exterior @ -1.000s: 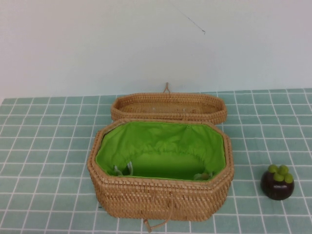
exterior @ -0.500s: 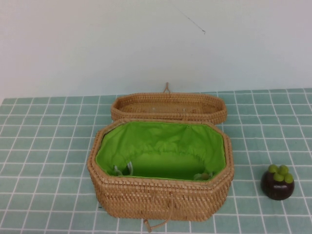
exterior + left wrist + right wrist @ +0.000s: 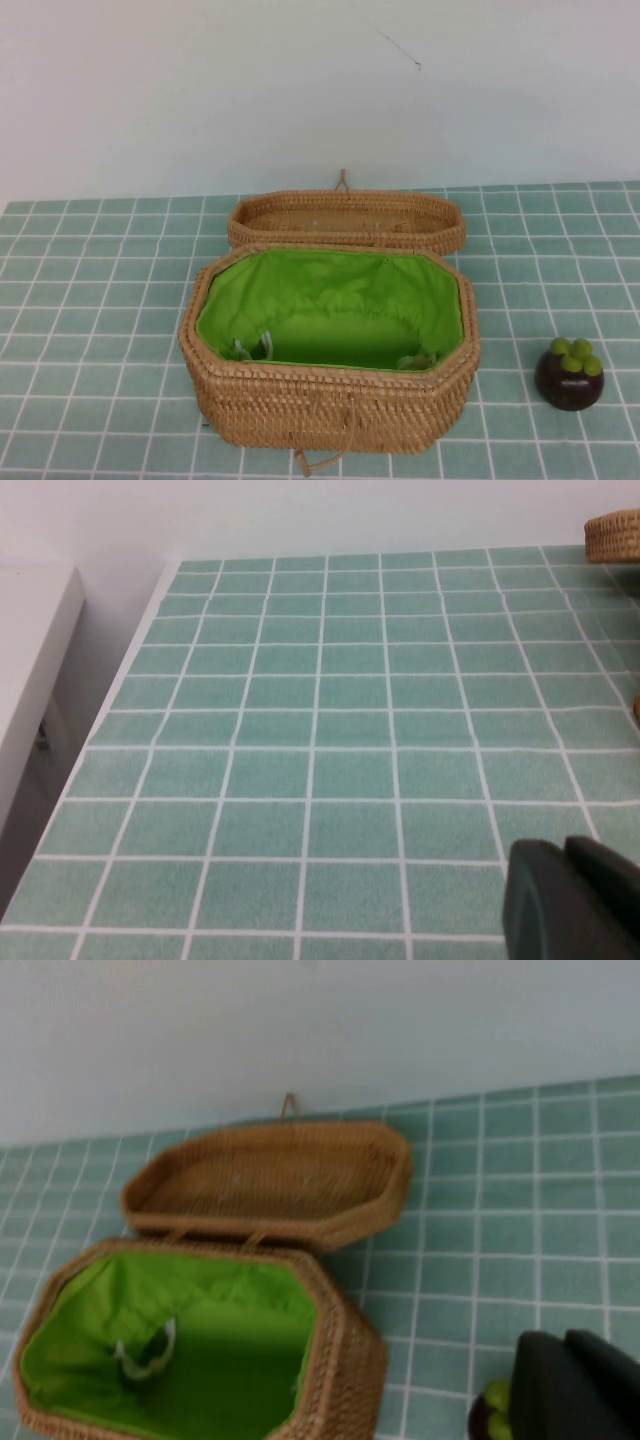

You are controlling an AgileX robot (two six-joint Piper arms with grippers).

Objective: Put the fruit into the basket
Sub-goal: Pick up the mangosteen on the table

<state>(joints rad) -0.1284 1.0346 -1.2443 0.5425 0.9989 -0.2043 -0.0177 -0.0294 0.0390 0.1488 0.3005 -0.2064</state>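
Observation:
The fruit (image 3: 568, 373), a small dark mangosteen with green lobes on top, sits on the tiled table right of the basket (image 3: 330, 405). The basket stands open at the table's middle, showing its green lining, with its lid (image 3: 347, 222) lying back behind it. Neither gripper shows in the high view. In the right wrist view, my right gripper (image 3: 563, 1340) is shut and empty, high above the fruit (image 3: 490, 1410), which its fingers partly hide; the basket (image 3: 345, 1380) is beside it. In the left wrist view, my left gripper (image 3: 565, 850) is shut and empty over bare tiles.
The green tiled tablecloth (image 3: 90, 300) covers the table, with a white wall behind. In the left wrist view the table's edge (image 3: 120, 675) runs beside a white cabinet (image 3: 30, 640), and a corner of the wicker lid (image 3: 614, 535) shows far off.

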